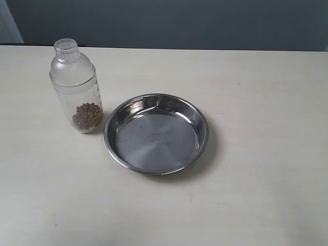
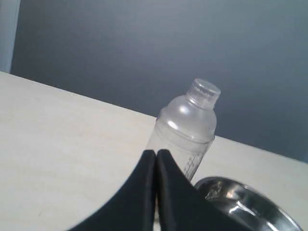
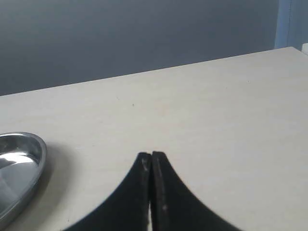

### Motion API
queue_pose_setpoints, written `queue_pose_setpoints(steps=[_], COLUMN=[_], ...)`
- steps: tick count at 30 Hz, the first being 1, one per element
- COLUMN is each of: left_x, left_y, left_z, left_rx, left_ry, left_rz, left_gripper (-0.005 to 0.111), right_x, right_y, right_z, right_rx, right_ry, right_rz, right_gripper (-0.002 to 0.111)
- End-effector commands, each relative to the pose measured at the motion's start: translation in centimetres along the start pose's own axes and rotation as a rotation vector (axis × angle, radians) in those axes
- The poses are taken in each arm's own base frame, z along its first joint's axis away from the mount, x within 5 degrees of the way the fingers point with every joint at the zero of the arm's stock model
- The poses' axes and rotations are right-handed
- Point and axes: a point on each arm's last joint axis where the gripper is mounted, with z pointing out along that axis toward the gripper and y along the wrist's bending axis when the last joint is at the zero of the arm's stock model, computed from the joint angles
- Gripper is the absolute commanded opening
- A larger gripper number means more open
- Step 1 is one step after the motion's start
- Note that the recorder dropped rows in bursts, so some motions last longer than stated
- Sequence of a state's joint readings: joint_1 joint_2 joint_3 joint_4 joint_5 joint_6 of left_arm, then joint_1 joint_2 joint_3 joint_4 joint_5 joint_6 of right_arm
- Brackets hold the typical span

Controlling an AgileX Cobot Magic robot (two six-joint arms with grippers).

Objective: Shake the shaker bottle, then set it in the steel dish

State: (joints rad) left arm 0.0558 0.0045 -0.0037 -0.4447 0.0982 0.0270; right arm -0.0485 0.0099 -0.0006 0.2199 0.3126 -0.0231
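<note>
Steel dish [image 1: 156,136] just beside upright shaker bottle [image 1: 77,87]; left fingers [image 2: 139,192], right fingers [image 3: 137,192] together, empty.

shaker bottle [image 1: 77,87]: clear, upright, brown pellets | steel dish [image 1: 157,134]: shiny, just beside bottle

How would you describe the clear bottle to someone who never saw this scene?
On the pale beige table, find the round shiny steel dish near the middle. To its left in the exterior view stands an upright clear plastic shaker bottle. Unlike the low dish, it is tall and see-through, with a small round cap and brown pellets inside.
</note>
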Motion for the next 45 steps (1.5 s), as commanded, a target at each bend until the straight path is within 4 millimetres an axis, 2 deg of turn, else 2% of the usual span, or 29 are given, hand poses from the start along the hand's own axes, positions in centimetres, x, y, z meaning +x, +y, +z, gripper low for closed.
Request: queue_pose_setpoints(steps=[1, 3, 4, 10, 12, 15, 17, 19, 21, 22, 24, 26, 29, 35, 37, 39, 40, 42, 43, 44, 45], left_x=[-0.8, -2.6, -4.7, -11.7, -14.1, -16.7, -18.6, -18.2, -16.5, -16.1, -14.4, -12.3, -9.8, -4.4, -3.1, -2.3, -2.0, -1.5, -1.4, -1.2, -1.1], left_y=[-0.1, -1.0, -2.1, -5.0, -6.3, -7.9, -8.8, -8.7, -8.1, -7.9, -7.8, -7.9, -6.8, -5.1, -4.7, -4.5, -4.4, -4.2, -4.2, -4.0, -3.9], left_z=[-0.1, -0.5, -0.7, 0.6, 1.8, 4.3, 6.9, 9.4, 12.3, 12.7, 12.6, 12.3, 12.4, 11.9, 11.9, 11.9, 12.1, 12.4, 12.5, 12.6, 12.7], left_rx=[0.022, 0.057, 0.092, 0.103, 0.106, 0.121, 0.116, 0.099, 0.097, 0.105, 0.173, 0.266, 0.249, 0.308, 0.318, 0.330, 0.332, 0.333, 0.333, 0.325, 0.321], left_ry=[-0.086, -0.135, -0.160, -0.322, -0.366, -0.407, -0.358, -0.267, -0.180, -0.179, -0.214, -0.178, -0.077, 0.013, 0.041, 0.057, 0.067, 0.088, 0.092, 0.092, 0.094], left_rz=[-0.056, -0.041, 0.001, 0.264, 0.407, 0.533, 0.513, 0.518, 0.424, 0.400, 0.423, 0.480, 0.412, 0.373, 0.356, 0.343, 0.339, 0.378, 0.409, 0.446, 0.466], left_gripper=[0.001, 0.001, 0.001, 0.001, 0.001, 0.001, 0.001, 0.001, 0.001, 0.001, 0.001, 0.001, 0.001, 0.001, 0.006, 0.016, 0.026, 0.052, 0.070, 0.094, 0.105], right_x=[-0.1, -0.1, -0.1, -0.1, -0.1, -0.1, -0.1, -0.1, -0.1, -0.1, -0.1, -0.1, -0.1, -0.1, -0.1, -0.1, -0.1, -0.1, -0.1, -0.1, -0.1], right_y=[0.0, 0.0, 0.0, 0.0, 0.0, 0.0, 0.0, 0.0, 0.0, 0.0, 0.0, 0.0, 0.0, 0.0, 0.0, 0.0, 0.0, 0.0, 0.0, 0.0, 0.0], right_z=[0.0, 0.0, 0.0, 0.0, 0.0, 0.0, 0.0, 0.0, 0.0, 0.0, 0.0, 0.0, 0.0, 0.0, 0.0, 0.0, 0.0, 0.0, 0.0, 0.0, 0.0], right_rx=[-0.003, -0.003, -0.003, -0.003, -0.003, -0.003, -0.003, -0.003, -0.003, -0.003, -0.003, -0.003, -0.003, -0.003, -0.003, -0.003, -0.003, -0.003, -0.003, -0.003, -0.003], right_ry=[-0.012, -0.012, -0.012, -0.012, -0.012, -0.012, -0.012, -0.012, -0.012, -0.012, -0.012, -0.012, -0.012, -0.012, -0.012, -0.012, -0.012, -0.012, -0.012, -0.012, -0.012], right_rz=[-0.005, -0.005, -0.005, -0.005, -0.005, -0.005, -0.005, -0.005, -0.005, -0.005, -0.005, -0.005, -0.005, -0.005, -0.005, -0.005, -0.005, -0.005, -0.005, -0.005, -0.005], right_gripper=[-0.001, -0.001, -0.001, -0.001, -0.001, -0.001, -0.001, -0.001, -0.001, -0.001, -0.001, -0.001, -0.001, -0.001, -0.001, -0.001, -0.001, -0.001, -0.001, -0.001, -0.001])
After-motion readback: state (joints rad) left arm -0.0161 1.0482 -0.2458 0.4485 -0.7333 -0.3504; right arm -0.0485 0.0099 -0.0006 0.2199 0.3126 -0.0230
